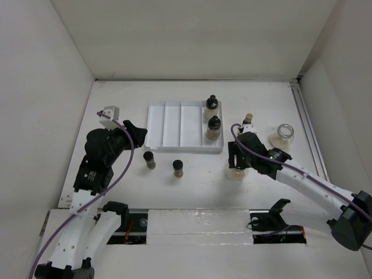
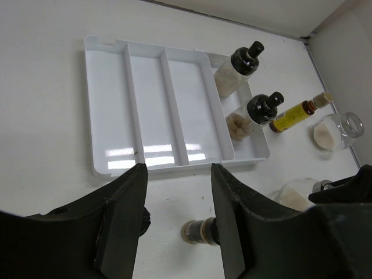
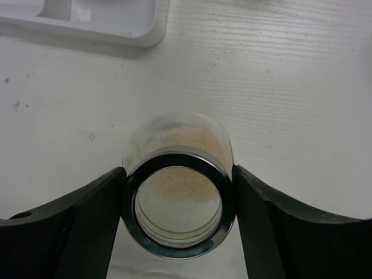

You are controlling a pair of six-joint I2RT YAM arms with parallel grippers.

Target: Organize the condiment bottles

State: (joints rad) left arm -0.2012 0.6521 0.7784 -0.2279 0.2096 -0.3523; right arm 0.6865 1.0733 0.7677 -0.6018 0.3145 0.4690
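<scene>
Glass jar [image 3: 177, 139] of beige powder, shiny round rim, right gripper [image 3: 178, 174] squeezing it, left gripper [image 2: 178, 174] loose and empty

In the white tray [image 2: 110, 116], rightmost slot: two black-capped bottles [image 2: 241, 64] (pale contents). Right of it, yellow bottle [image 2: 293, 115] and far jar [image 2: 332, 131]; lower right, near jar [image 2: 293, 195]. Fingers of left gripper [image 2: 177, 224] parted, empty; small brown bottle [image 2: 200, 231] beyond.

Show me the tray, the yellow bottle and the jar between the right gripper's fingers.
tray [image 2: 152, 104]: left wrist view, bare floor of an empty compartment.
yellow bottle [image 2: 289, 118]: left wrist view, middle of its yellow body.
jar [image 3: 177, 158]: right wrist view, far side of its dark rim.
</scene>
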